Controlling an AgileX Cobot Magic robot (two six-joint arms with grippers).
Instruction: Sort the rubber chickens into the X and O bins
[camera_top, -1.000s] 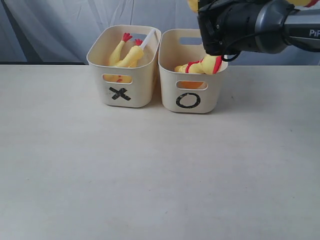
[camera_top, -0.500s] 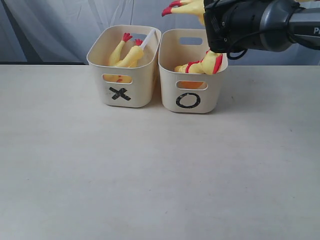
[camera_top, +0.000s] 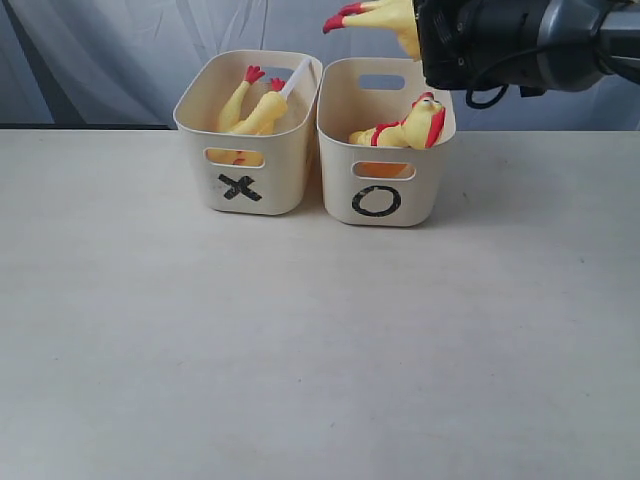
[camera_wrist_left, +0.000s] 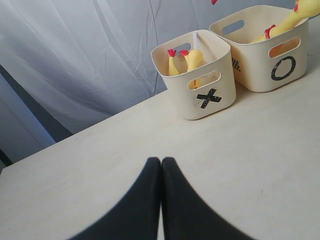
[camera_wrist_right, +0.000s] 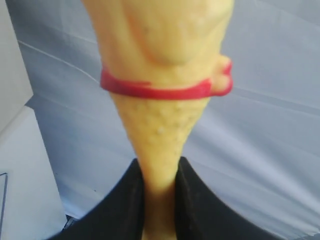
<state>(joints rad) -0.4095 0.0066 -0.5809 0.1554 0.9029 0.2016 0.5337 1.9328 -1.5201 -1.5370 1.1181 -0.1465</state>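
My right arm (camera_top: 520, 45) shifted a little at the same height over the last second. It had hung high over the cream plastic rectangular tub marked with a black O (camera_top: 425, 185), and it still stood high, against the top edge of the exterior view. Down into view swung the red tips of the yellow rubber chicken that my right jaws held. Its red-tipped end stuck out to the left, in the air above the back of the O tub, touching neither tub. In my right wrist view the jaws stood narrow, pinched on the thin end of that chicken, whose bumpy yellow body carried a red band (camera_wrist_right: 165, 90) further out.

A second yellow rubber chicken with a red collar (camera_top: 405, 128) lay inside the O tub, its head propped near the right rim. Just beside that tub on the left, the walls nearly touching, stood the matching cream tub marked with a black X (camera_top: 285, 170). Two more yellow chickens (camera_top: 255, 105) leaned upright in it, red parts uppermost. Both tubs sat at the far side of the pale worktop (camera_top: 300, 350), in front of a grey cloth backdrop (camera_top: 100, 50).

My left jaws were pressed fully together with nothing between them, high over bare worktop and well apart from the tubs.
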